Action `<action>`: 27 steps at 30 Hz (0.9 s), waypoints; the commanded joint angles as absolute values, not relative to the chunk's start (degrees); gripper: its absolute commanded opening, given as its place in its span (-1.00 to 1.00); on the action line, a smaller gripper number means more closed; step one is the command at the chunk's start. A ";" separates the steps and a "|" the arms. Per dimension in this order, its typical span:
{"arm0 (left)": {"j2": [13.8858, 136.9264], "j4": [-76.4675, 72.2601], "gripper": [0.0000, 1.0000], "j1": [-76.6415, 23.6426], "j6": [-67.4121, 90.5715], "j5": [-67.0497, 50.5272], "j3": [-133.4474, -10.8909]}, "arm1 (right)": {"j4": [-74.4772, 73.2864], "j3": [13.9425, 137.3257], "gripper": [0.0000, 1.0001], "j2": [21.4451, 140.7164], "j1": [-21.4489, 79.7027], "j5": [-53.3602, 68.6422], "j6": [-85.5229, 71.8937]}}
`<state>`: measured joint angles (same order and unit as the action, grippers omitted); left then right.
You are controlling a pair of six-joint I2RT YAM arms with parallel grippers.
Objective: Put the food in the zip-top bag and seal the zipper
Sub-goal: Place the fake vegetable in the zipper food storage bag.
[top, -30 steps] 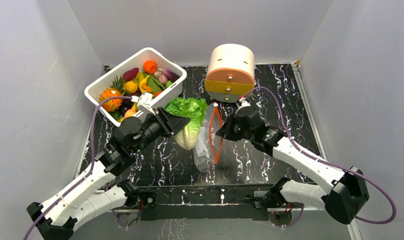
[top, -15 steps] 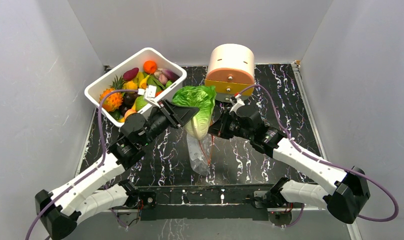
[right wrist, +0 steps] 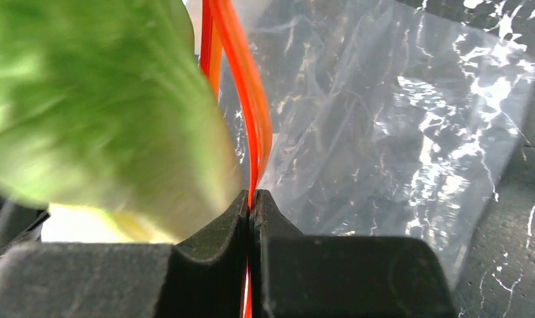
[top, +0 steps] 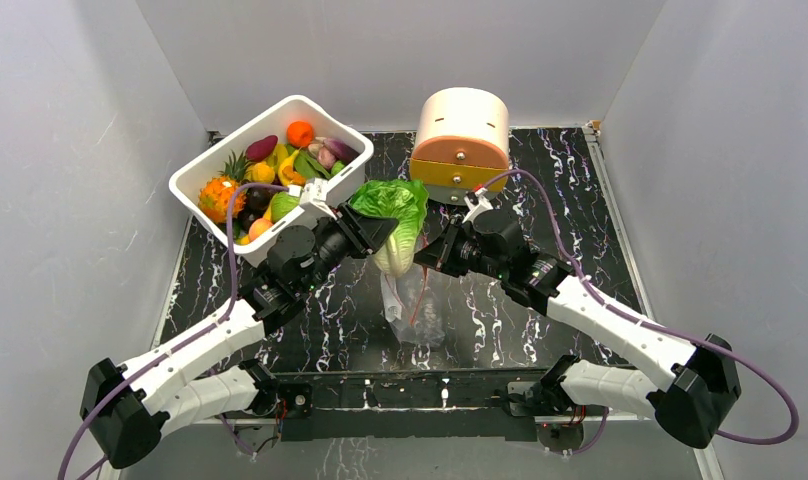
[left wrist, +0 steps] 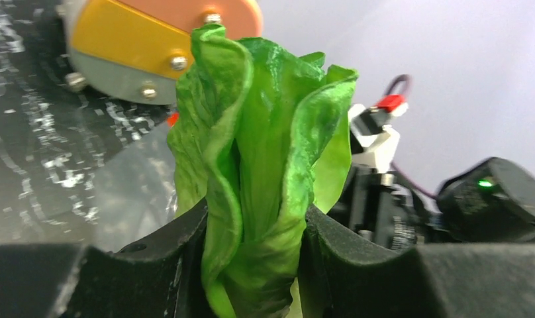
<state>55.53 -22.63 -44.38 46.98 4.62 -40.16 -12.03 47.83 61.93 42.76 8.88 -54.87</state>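
Note:
My left gripper (top: 373,226) is shut on the food, a leafy green-and-white lettuce (top: 398,210), held off the table with its pale stem end pointing down at the mouth of the zip-top bag (top: 420,315). In the left wrist view the lettuce (left wrist: 265,159) fills the gap between the fingers of my left gripper (left wrist: 257,212). My right gripper (right wrist: 251,196) is shut on the orange-red zipper (right wrist: 253,119) and holds the clear bag (right wrist: 390,132) up by its mouth. The blurred lettuce (right wrist: 99,99) sits just left of the strip. In the top view my right gripper (top: 426,258) is beside the lettuce's stem.
A white tub (top: 194,180) full of toy fruit and vegetables stands at the back left, close behind my left arm. The round cream-and-orange drawer box (top: 462,135) stands at the back centre, just behind the lettuce. Grey walls enclose the black marbled table (top: 580,200).
My left gripper has kept the lettuce off the table and moved it a little back and right, over the bag. My right gripper has raised the bag's mouth and shifted a little left.

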 commanded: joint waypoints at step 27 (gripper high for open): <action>51.59 -8.97 -0.86 -44.47 65.20 19.49 -41.98 | 6.81 44.25 -1.00 63.11 44.34 6.08 -69.27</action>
<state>53.58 -7.64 -44.38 55.05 17.04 -41.23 -3.95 45.84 63.61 43.31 6.04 -63.35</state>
